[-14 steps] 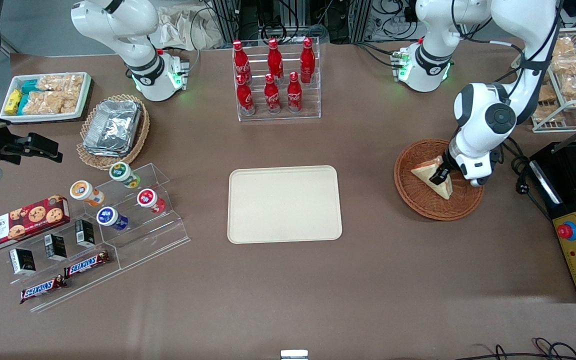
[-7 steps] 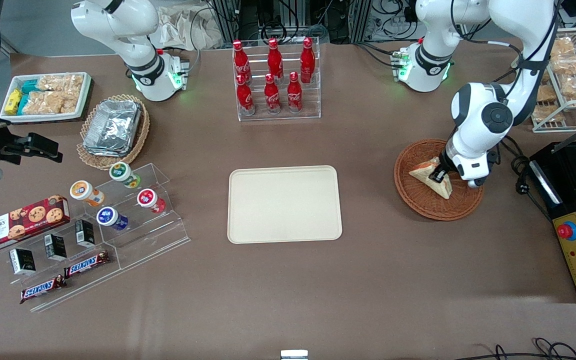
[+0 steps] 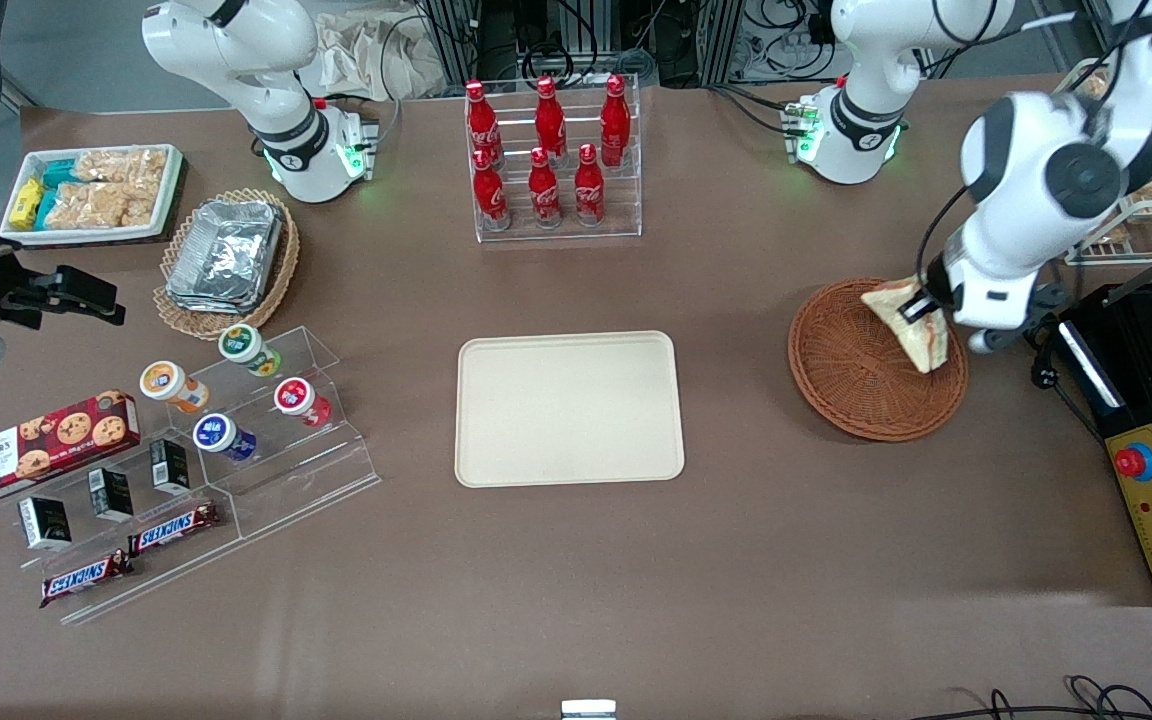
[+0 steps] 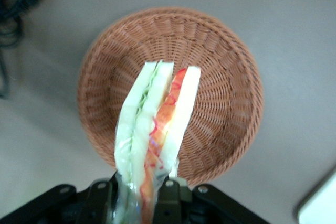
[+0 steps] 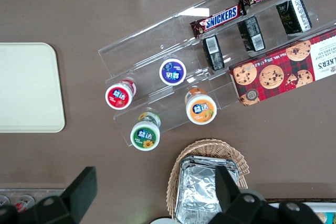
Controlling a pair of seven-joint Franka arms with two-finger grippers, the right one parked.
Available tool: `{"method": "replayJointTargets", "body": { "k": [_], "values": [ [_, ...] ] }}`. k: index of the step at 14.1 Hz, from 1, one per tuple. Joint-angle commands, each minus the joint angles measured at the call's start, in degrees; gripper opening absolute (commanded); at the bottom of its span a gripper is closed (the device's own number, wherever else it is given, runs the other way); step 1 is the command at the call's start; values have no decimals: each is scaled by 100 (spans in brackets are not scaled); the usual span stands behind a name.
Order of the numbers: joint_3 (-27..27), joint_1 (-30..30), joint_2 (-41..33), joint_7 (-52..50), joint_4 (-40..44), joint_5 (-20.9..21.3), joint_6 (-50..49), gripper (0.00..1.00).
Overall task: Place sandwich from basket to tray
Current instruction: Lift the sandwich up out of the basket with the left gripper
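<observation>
My gripper (image 3: 921, 309) is shut on the sandwich (image 3: 911, 323), a wrapped white-bread wedge that hangs in the air above the round reddish-brown wicker basket (image 3: 851, 375). The left wrist view shows the sandwich (image 4: 155, 129) edge-on, with green and orange-red filling, pinched between my two black fingers (image 4: 169, 192); the basket (image 4: 220, 87) lies below it with nothing inside. The cream-beige tray (image 3: 569, 408) lies flat at the table's middle, toward the parked arm's end from the basket, and it holds nothing.
A clear rack of red cola bottles (image 3: 548, 160) stands farther from the front camera than the tray. A black appliance with a red button panel (image 3: 1151, 480) sits beside the basket at the working arm's end. Snack displays (image 3: 186, 440) fill the parked arm's end.
My gripper has risen out of the basket with the sandwich and shifted toward the working arm's end. The sandwich no longer rests on the basket floor.
</observation>
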Motion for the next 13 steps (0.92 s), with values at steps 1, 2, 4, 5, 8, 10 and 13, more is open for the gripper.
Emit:
{"method": "replayJointTargets", "body": {
  "k": [1, 2, 4, 5, 8, 10, 13],
  "values": [
    [-11, 14, 187, 1083, 1742, 57, -1684, 0],
    [-19, 6, 266, 1496, 2270, 31, -2108, 0],
    [-63, -56, 503, 2191, 3220, -47, -2646, 0],
    [-203, -143, 705, 2333, 3721, -74, -2892, 0],
    [-861, -241, 1180, 2308, 4629, -136, -3140, 0],
    [-1336, -241, 1304, 2169, 4701, -92, -3141, 0],
    [-2152, -319, 1855, 898, 4841, -40, -3009, 0]
  ]
}}
